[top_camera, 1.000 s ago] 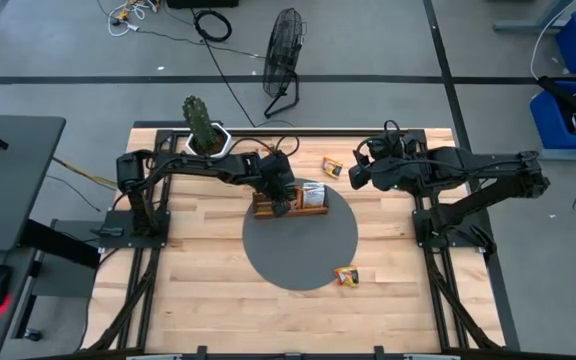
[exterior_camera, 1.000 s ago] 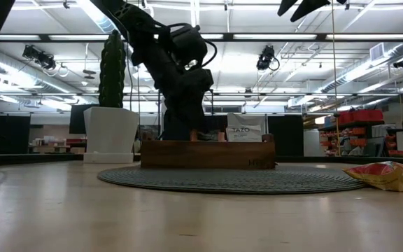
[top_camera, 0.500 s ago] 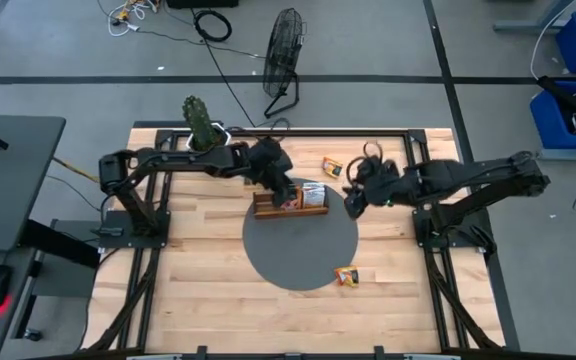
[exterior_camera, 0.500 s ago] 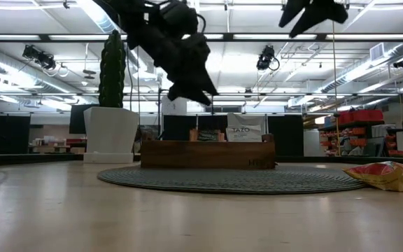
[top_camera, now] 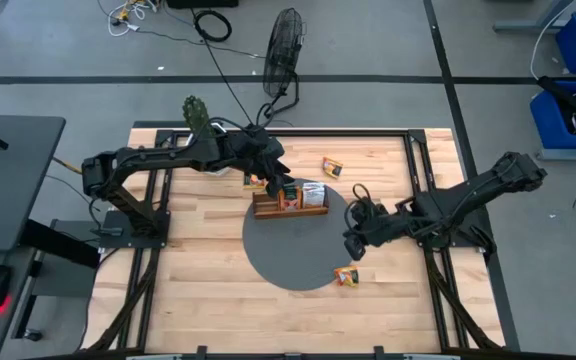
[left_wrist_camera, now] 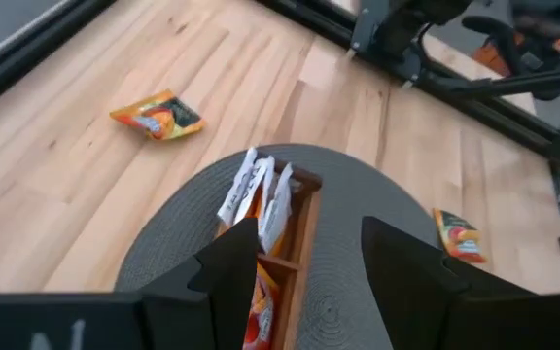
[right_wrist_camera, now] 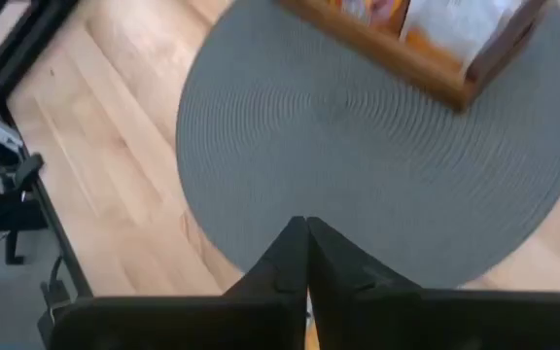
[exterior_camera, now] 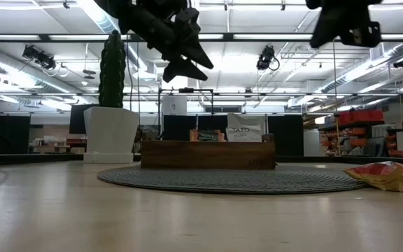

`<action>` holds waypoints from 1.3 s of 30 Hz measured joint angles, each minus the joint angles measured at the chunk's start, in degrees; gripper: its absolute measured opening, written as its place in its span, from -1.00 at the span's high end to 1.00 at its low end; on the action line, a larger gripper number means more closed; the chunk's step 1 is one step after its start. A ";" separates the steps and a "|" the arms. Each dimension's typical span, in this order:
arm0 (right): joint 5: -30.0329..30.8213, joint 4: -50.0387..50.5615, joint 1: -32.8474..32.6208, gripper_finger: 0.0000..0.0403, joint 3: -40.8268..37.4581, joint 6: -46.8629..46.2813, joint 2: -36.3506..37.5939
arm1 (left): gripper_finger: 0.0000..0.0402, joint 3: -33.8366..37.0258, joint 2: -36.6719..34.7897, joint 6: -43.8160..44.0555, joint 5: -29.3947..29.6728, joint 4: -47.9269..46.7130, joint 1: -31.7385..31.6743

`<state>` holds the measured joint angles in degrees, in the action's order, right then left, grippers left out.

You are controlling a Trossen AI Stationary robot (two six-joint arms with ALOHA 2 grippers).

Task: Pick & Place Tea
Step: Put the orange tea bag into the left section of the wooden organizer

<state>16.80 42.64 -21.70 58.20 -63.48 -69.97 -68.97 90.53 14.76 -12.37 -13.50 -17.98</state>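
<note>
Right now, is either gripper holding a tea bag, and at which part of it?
Nothing is held. The left gripper has open, empty jaws above the tray; the right gripper is shut on nothing.

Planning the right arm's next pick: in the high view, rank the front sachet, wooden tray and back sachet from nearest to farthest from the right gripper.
From the right gripper, jaws shut:
1. Front sachet, just ahead on bare wood.
2. Wooden tray, on the mat's back edge.
3. Back sachet, behind the mat.

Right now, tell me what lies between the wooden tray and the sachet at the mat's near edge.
In the high view, only the bare gray mat lies between the wooden tray and that sachet; the shut right gripper hangs above that stretch.
</note>
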 joint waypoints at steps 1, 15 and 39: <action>-0.18 -0.29 -0.84 0.93 -0.80 -1.19 0.00 | 0.06 0.00 -0.30 0.03 -0.01 0.22 0.16; 0.38 -19.10 -12.55 0.98 -16.49 -19.27 0.00 | 0.07 0.00 -0.64 9.84 -4.96 5.16 2.57; 9.73 -22.18 -27.84 0.90 -22.92 -34.17 -0.47 | 0.17 0.00 5.54 31.30 0.40 13.71 19.17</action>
<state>26.53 20.46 -49.54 35.28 -97.65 -70.45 -68.97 96.06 46.06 -11.97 0.21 1.19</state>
